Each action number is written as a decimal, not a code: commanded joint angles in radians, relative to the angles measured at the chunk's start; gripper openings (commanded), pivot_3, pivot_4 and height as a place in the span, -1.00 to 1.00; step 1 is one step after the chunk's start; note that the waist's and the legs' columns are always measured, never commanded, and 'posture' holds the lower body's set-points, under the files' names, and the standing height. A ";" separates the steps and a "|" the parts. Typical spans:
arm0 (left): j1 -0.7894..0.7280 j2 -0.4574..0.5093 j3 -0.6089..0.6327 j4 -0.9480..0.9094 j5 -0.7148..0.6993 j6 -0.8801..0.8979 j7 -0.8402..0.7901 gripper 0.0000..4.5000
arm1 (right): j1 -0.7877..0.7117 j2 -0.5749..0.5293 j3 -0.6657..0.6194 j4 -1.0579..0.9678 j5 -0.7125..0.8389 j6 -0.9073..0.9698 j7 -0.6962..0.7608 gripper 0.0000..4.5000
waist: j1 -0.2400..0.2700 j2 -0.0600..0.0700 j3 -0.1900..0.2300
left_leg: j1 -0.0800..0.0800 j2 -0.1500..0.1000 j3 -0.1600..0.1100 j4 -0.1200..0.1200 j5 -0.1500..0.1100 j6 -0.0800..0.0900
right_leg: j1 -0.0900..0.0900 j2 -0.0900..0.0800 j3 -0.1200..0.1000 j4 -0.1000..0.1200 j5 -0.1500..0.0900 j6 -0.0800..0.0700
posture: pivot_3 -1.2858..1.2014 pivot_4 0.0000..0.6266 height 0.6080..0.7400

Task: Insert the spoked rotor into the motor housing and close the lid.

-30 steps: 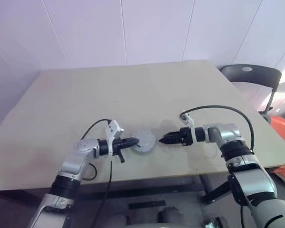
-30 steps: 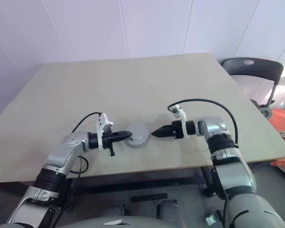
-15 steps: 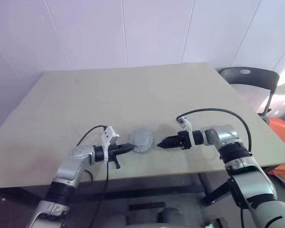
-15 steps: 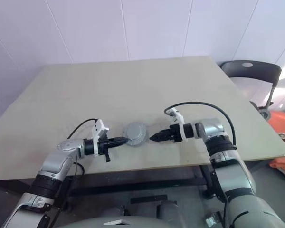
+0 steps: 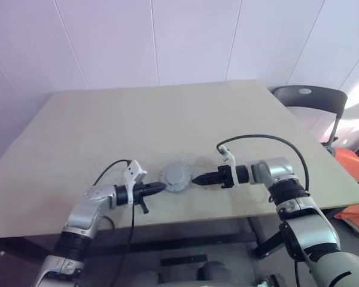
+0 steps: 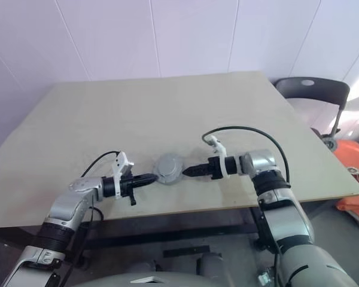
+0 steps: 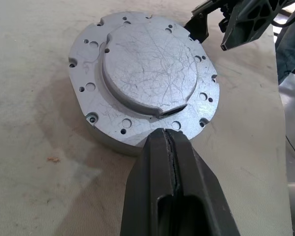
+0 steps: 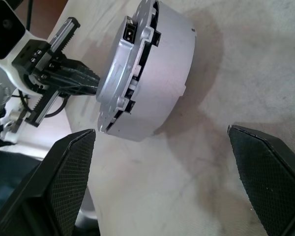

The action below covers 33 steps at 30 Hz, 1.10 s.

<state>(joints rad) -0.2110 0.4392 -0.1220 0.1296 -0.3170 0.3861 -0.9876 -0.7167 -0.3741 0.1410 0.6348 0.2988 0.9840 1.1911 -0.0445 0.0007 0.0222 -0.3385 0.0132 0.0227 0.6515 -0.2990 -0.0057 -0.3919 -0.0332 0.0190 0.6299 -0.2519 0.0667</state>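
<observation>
Lying near the surface's (image 5: pixel 78 131) front edge, the closed motor housing (image 5: pixel 178 175) sits between the left hand (image 5: pixel 160 188), fingers pressed together, and the right hand (image 5: pixel 197 179), fingers spread wide.

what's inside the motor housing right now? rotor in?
Cannot tell. The lid sits closed on top of the motor housing, covering the inside. Only a thin seam with dark notches shows at the side; no rotor or windings are visible.
</observation>
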 commanded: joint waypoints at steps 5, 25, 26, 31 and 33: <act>0.009 0.012 -0.031 0.051 0.034 0.029 0.015 -1.00 | 0.014 0.083 -0.047 0.001 0.028 0.014 -0.101 0.99 | -0.002 -0.001 0.000 | 0.001 0.001 -0.001 0.000 0.000 0.000 | 0.000 0.004 0.004 0.000 0.000 -0.001 | 0.03 -1.00 1.00; 0.002 0.028 -0.030 0.051 0.034 0.034 0.001 -1.00 | -0.030 0.240 -0.157 0.131 0.049 -0.035 -0.286 0.73 | -0.006 -0.001 -0.002 | 0.001 0.003 -0.001 -0.001 0.000 0.000 | -0.002 0.003 0.006 0.000 0.001 -0.002 | 0.03 -1.00 1.00; 0.002 0.028 -0.030 0.049 0.033 0.036 0.002 -1.00 | -0.034 0.242 -0.161 0.141 0.049 -0.040 -0.290 0.58 | -0.006 -0.001 -0.002 | 0.001 0.003 -0.001 -0.001 0.000 0.000 | -0.002 0.003 0.006 0.000 0.001 -0.002 | 0.03 -1.00 1.00; 0.004 0.029 -0.029 0.048 0.032 0.038 0.005 -1.00 | -0.041 0.248 -0.161 0.177 0.036 -0.065 -0.320 0.08 | -0.010 0.000 -0.002 | 0.000 0.003 -0.001 -0.003 0.000 0.000 | -0.004 0.003 0.006 0.000 0.001 -0.002 | 0.03 -1.00 1.00; 0.005 0.029 -0.029 0.046 0.031 0.038 0.005 -1.00 | -0.041 0.250 -0.165 0.185 0.037 -0.074 -0.328 0.08 | -0.012 0.001 -0.002 | 0.000 0.003 -0.001 -0.003 0.000 0.000 | -0.004 0.003 0.006 0.000 0.002 -0.003 | 0.03 -1.00 1.00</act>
<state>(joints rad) -0.2217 0.4610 -0.1232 0.1362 -0.3177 0.3883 -0.9998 -0.7605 -0.1341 -0.0441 0.7927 0.3704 0.9223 0.9172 -0.0565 0.0014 0.0201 -0.3385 0.0159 0.0218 0.6482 -0.2991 -0.0059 -0.3958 -0.0301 0.0254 0.6296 -0.2501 0.0640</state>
